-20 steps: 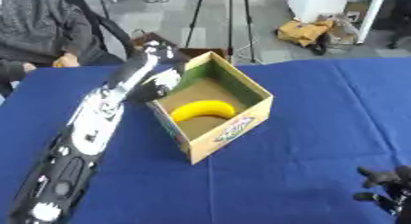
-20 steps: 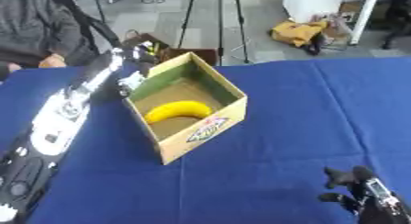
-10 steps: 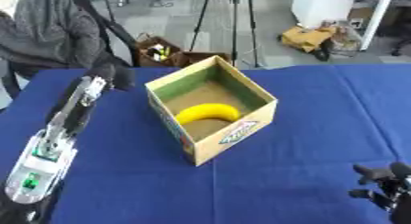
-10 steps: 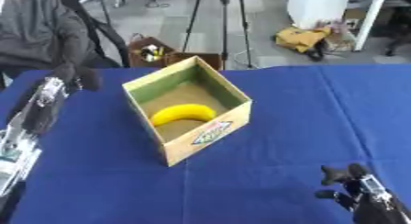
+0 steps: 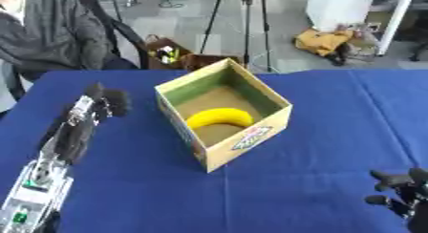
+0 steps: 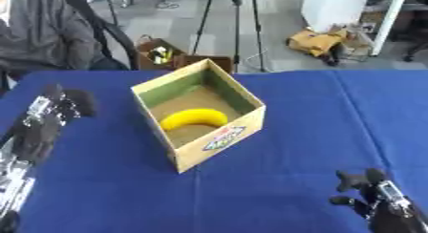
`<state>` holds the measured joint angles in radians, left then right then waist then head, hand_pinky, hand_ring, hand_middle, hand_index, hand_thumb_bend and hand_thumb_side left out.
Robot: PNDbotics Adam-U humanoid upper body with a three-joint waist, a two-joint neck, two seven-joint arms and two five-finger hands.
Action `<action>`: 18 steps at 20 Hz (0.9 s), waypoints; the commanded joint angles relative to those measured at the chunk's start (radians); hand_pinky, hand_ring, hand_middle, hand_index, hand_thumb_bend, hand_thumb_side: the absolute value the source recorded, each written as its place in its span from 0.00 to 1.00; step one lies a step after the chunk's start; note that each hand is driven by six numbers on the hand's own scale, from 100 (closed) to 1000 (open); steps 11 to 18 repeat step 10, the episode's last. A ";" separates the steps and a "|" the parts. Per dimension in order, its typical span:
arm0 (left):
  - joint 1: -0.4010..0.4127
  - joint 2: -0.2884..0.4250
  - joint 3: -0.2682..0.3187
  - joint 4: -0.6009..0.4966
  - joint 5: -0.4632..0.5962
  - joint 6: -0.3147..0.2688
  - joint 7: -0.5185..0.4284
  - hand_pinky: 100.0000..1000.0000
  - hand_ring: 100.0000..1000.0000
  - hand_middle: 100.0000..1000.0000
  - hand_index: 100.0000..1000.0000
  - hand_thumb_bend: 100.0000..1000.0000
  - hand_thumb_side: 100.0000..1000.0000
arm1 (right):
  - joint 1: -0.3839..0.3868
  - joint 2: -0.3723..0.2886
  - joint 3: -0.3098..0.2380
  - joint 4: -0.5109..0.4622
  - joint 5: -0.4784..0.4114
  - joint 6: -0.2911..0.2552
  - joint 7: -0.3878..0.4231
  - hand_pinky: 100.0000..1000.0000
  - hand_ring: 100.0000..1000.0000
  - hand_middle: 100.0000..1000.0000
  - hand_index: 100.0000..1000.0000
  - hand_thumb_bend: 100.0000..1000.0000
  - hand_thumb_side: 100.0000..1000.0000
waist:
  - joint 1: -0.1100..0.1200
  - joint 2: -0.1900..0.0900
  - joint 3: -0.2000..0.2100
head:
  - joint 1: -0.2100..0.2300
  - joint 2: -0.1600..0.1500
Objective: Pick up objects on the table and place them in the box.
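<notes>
Banana (image 5: 219, 117) lying inside cardboard box (image 5: 251, 136). Left hand (image 5: 107, 102) left of box, fingers curled, empty. Right hand (image 6: 365, 193) right of box, nearer, fingers relaxed. Risk: knocking box askew by careless left arm swing.

An open-topped square cardboard box (image 5: 224, 127), green on its inner walls and printed with a label on its front side, stands on the blue cloth-covered surface (image 5: 309, 103) near the middle, turned so one corner faces the near edge. A curved yellow banana (image 5: 219, 117) lies on the box's brown floor. The left robot hand (image 5: 106, 101), black, shows above the surface toward its left edge, well apart from the box, at the end of a black and silver arm running in from the near left corner; its fingers look curled and hold nothing. The right robot hand (image 5: 400, 191) shows at the near right corner, its dark fingers raised and relaxed.
</notes>
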<state>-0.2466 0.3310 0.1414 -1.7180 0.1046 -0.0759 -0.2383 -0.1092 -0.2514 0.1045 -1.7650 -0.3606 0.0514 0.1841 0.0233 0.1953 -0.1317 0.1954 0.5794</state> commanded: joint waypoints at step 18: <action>-0.002 -0.033 0.012 -0.011 -0.006 0.018 -0.025 0.66 0.59 0.54 0.68 0.15 1.00 | -0.006 -0.015 -0.003 -0.018 0.001 -0.002 -0.002 0.61 0.96 0.49 0.58 0.00 0.79 | 0.007 -0.007 -0.008 | -0.005 0.069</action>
